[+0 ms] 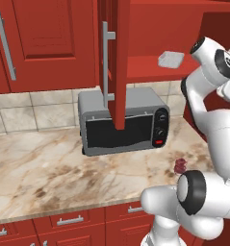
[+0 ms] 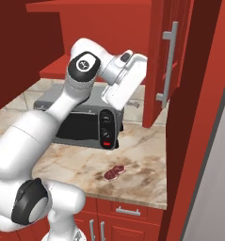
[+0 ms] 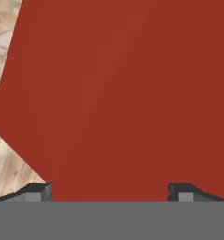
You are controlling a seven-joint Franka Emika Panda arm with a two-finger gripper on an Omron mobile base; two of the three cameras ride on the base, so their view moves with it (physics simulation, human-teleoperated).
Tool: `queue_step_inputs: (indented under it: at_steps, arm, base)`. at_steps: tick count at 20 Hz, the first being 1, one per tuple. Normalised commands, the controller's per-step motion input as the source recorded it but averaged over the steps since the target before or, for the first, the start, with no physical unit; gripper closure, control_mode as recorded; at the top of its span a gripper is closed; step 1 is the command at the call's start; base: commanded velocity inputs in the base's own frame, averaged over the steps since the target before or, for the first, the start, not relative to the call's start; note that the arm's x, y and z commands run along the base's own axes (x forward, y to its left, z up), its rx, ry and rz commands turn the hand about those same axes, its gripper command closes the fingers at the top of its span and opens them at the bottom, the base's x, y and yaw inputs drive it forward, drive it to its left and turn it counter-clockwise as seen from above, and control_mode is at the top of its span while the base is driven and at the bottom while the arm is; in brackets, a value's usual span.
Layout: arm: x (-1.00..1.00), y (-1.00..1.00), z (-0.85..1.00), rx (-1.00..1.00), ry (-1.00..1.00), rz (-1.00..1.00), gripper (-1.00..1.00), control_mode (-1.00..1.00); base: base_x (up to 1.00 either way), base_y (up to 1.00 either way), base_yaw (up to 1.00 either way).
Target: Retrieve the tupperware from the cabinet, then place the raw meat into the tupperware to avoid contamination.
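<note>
Translucent tupperware sits on the open cabinet shelf, near its front edge. Raw meat lies near the counter front edge. Fingers wide apart, holding nothing.

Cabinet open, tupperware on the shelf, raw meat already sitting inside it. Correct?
Not quite. The raw meat lies on the counter right of the toaster oven, per the left base view. The tupperware sits empty on the open cabinet shelf.

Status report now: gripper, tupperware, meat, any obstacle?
Gripper open, empty, facing red panel. Tupperware on cabinet shelf. Raw meat on counter. Open door hangs nearby.
</note>
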Motion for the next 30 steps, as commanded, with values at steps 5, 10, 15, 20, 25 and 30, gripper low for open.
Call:
queue_step_inputs:
  at_steps: [5, 10, 15, 20, 25, 30]
  arm:
    - [0.00, -0.41, -0.09, -0.02, -0.02, 0.01, -1.00, -1.00]
    - [0.00, -0.39, -0.07, -0.01, -0.01, 0.02, -1.00, -1.00]
    - [-0.01, 0.04, -0.03, -0.01, 0.00, 0.00, -1.00, -1.00]
    - [0.09, 0.53, -0.08, 0.00, 0.00, 0.05, -1.00, -1.00]
    - [0.18, 0.66, 0.00, 0.12, -0.09, 0.20, -1.00, -1.00]
    - [0.34, 0.45, 0.00, 0.21, 0.00, 0.24, -1.00, -1.00]
  base:
    - [0.00, 0.00, 0.00]
    - [0.00, 0.00, 0.00]
    - [0.00, 0.00, 0.00]
    - [0.00, 0.00, 0.00]
    - [0.00, 0.00, 0.00]
    - [0.00, 0.00, 0.00]
